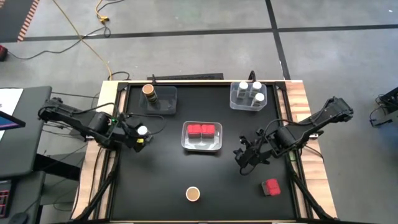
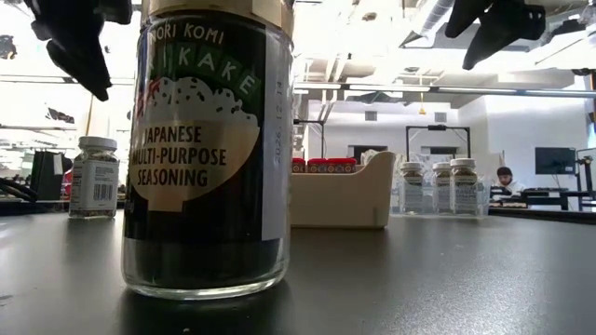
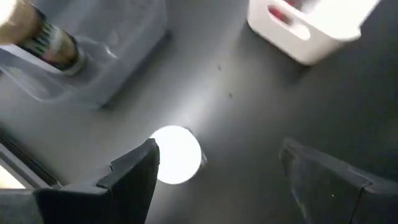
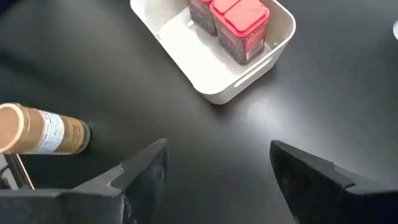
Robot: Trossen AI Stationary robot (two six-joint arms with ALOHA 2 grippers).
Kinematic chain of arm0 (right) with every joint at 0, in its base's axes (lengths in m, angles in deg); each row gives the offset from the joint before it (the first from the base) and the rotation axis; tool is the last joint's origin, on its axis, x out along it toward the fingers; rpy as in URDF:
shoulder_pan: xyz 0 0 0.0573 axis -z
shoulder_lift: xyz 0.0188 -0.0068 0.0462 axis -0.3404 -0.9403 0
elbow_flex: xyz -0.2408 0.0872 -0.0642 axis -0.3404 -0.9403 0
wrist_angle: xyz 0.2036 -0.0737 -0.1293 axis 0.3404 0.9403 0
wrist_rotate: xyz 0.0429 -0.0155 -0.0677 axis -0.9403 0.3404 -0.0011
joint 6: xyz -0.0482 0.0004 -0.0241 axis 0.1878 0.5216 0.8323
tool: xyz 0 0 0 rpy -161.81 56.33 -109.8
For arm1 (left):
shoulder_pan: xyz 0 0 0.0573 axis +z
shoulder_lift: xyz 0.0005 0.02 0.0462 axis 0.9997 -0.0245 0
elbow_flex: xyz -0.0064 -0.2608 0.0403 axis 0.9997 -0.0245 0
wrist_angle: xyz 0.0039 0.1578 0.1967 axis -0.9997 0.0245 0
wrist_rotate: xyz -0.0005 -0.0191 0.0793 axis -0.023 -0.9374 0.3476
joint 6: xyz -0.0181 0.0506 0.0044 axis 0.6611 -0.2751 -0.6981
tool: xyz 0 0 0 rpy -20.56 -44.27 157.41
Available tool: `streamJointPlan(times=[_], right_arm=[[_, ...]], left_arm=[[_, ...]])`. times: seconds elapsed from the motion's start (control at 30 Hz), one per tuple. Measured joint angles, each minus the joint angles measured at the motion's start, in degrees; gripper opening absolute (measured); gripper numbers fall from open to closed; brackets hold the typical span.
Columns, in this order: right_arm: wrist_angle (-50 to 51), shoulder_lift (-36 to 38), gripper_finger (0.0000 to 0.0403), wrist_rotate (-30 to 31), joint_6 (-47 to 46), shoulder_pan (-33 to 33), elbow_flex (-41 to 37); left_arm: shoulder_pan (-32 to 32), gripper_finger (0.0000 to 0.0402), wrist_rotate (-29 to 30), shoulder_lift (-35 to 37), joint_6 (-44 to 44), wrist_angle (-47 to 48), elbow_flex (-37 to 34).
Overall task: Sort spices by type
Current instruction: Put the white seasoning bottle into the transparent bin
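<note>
My left gripper [image 1: 138, 137] [image 3: 217, 149] is open and hovers over a white-lidded jar [image 1: 142, 131] [image 3: 176, 154] that stands on the table's left side; in the low view its fingers [image 2: 79, 46] are above the jar [image 2: 94, 177]. My right gripper [image 1: 245, 155] [image 4: 217, 146] is open above bare table right of centre. Two red blocks [image 1: 202, 130] [image 4: 239, 25] sit in a white tray [image 1: 202, 144]. A third red block [image 1: 270, 187] lies near the right front. One brown-topped jar [image 1: 193, 194] [image 2: 205, 158] stands at the near edge, another [image 1: 149, 91] in a clear tray.
Three white-lidded jars [image 1: 249, 92] [image 2: 438, 186] stand in a clear tray [image 1: 236, 102] at the far right. The clear tray [image 1: 168, 102] with the brown-topped jar is at the far left. A brown-topped jar stands between the white tray and the near edge.
</note>
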State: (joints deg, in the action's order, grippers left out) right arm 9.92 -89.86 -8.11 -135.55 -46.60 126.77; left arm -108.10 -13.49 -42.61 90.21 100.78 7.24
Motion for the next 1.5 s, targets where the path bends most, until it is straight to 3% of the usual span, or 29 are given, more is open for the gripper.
streamJointPlan(times=[0.27,0.5,1.17,1.5], right_arm=[[0.0,0.0,0.0305,0.0,2.2,0.1,0.0],[-0.6,0.0,0.0305,0.1,2.2,0.1,0.0],[-2.8,-1.1,0.0305,0.5,0.6,1.8,0.0],[-3.6,-1.1,0.0305,0.5,1.0,2.2,0.0]], left_arm=[[0.0,0.0318,-8.3,-2.3,1.5,-1.0,0.0],[0.3,0.0318,-8.6,-2.2,10.9,-3.9,0.0],[5.1,0.0348,-7.3,-2.2,16.8,-1.5,0.0],[15.4,0.0348,-8.6,-2.2,14.8,4.4,0.0]])
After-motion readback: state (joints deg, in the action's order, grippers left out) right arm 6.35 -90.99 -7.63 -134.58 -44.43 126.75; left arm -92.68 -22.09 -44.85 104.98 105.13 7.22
